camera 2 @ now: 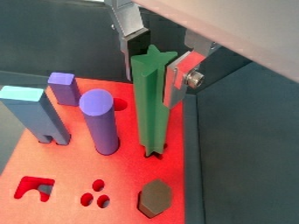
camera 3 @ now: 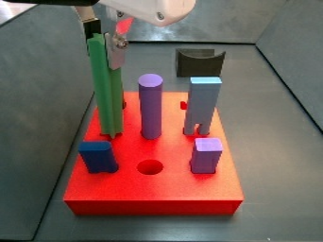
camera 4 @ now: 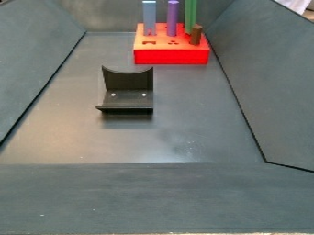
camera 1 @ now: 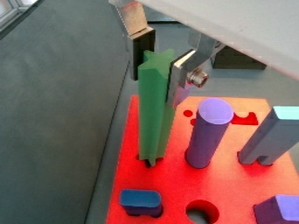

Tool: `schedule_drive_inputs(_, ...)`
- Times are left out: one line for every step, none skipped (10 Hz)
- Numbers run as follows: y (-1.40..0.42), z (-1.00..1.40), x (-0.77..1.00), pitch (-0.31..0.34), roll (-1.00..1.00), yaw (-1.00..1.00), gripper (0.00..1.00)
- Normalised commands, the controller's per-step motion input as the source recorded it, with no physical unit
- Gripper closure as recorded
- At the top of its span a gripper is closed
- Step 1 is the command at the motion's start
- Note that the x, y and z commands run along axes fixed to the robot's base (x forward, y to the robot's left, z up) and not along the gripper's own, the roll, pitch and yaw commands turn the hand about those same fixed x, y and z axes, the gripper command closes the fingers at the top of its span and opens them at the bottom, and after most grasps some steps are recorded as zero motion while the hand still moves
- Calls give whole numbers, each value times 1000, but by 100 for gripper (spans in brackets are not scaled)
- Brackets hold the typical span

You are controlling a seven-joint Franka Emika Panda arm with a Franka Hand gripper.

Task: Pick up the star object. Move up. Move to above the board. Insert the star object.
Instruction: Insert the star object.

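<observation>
The star object [camera 1: 155,105] is a tall green ridged rod. It stands upright with its foot in a hole at the edge of the red board [camera 1: 170,179]. It shows in the other views too [camera 2: 149,101] [camera 3: 106,85] [camera 4: 194,11]. My gripper [camera 1: 160,70] straddles the rod's top, with the silver fingers and dark pads against its sides, shut on it. The gripper also shows in a wrist view [camera 2: 155,74] and a side view [camera 3: 104,33]. The board lies on the dark floor in the other views [camera 2: 70,166] [camera 3: 151,194] [camera 4: 172,55].
A purple cylinder [camera 3: 150,104], a light blue pillar [camera 3: 203,104], a blue block [camera 3: 97,156] and a small purple block [camera 3: 207,154] stand in the board. A round hole [camera 3: 151,168] is open. The fixture [camera 4: 127,90] stands on the floor apart from the board.
</observation>
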Motion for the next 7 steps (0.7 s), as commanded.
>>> schedule_drive_inputs(0, -217, 34, 0, -66, -97, 100)
schedule_drive_inputs(0, -266, 11, 0, -63, -209, 100)
schedule_drive_inputs(0, -237, 17, 0, -59, -274, 100)
schedule_drive_inputs(0, -269, 49, 0, -60, -300, 100)
schedule_drive_inputs(-11, -197, 34, 0, -60, -403, 100)
schedule_drive_inputs(0, -157, 69, 0, -43, -509, 100)
schedule_drive_inputs(0, -151, 66, 0, -39, -543, 100)
